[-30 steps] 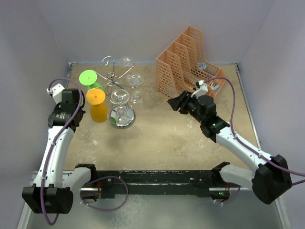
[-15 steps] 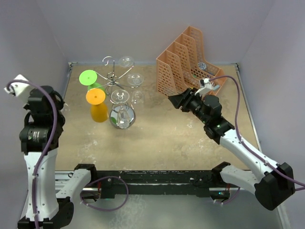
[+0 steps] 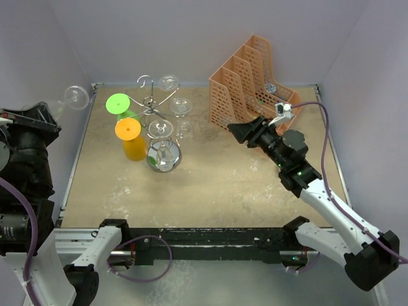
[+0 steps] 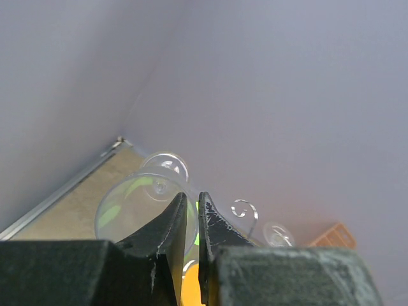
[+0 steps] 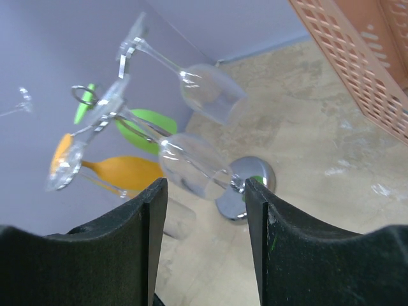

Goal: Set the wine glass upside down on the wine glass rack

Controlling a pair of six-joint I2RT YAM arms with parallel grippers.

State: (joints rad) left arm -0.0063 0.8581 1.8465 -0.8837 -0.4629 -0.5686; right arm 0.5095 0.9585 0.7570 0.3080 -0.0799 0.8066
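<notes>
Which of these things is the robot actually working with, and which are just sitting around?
In use:
clear wine glass, held by the left gripper
silver wire rack

Just sitting there:
orange mesh file holder
orange goblet
green goblet

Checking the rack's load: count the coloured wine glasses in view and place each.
2. The green glass hangs at the left rear of the wine glass rack; the orange glass hangs just in front of it. None seems hidden, though the clear glasses overlap.
</notes>
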